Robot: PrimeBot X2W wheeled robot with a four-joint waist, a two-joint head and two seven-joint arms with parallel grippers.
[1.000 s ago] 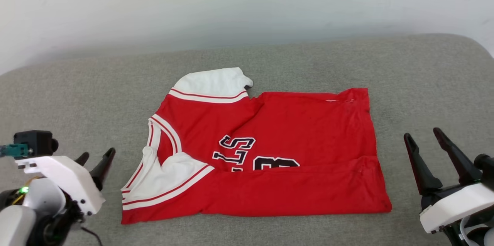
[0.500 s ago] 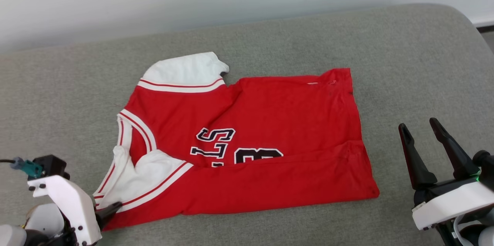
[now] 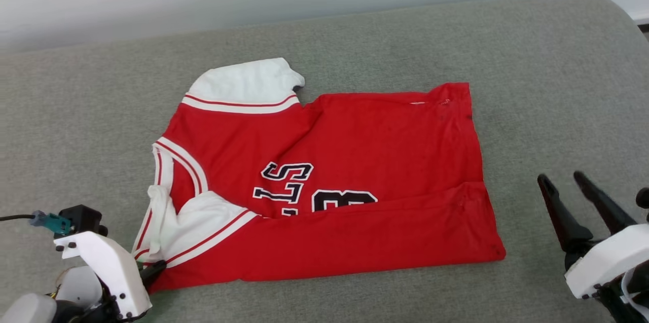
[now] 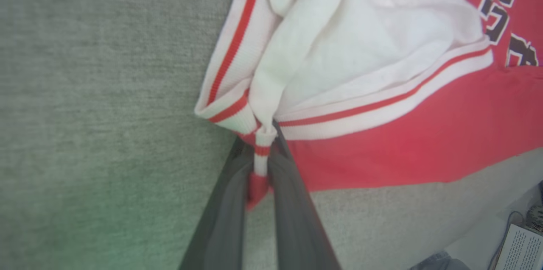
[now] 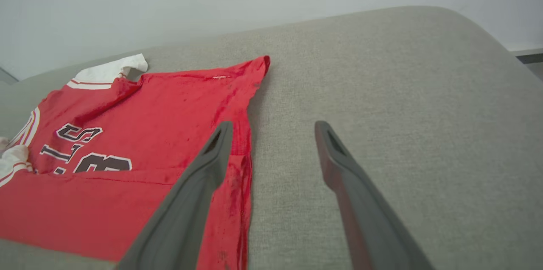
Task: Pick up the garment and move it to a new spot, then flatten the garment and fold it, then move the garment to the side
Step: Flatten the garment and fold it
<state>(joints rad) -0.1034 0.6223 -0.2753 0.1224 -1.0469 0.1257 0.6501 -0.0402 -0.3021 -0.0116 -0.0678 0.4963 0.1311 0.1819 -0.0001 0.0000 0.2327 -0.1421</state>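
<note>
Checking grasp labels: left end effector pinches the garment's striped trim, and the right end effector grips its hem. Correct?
No: the right end effector is open, gripping nothing, per the right wrist view. The left end effector does pinch striped trim on the garment.

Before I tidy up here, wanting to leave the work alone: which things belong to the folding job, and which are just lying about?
Job:
red jersey-style fabric shirt with white sleeves
left gripper, jaws shut on its striped trim
right gripper, jaws open

Lying about:
white printed paper sheet, off the edge of the grey cushioned surface
</note>
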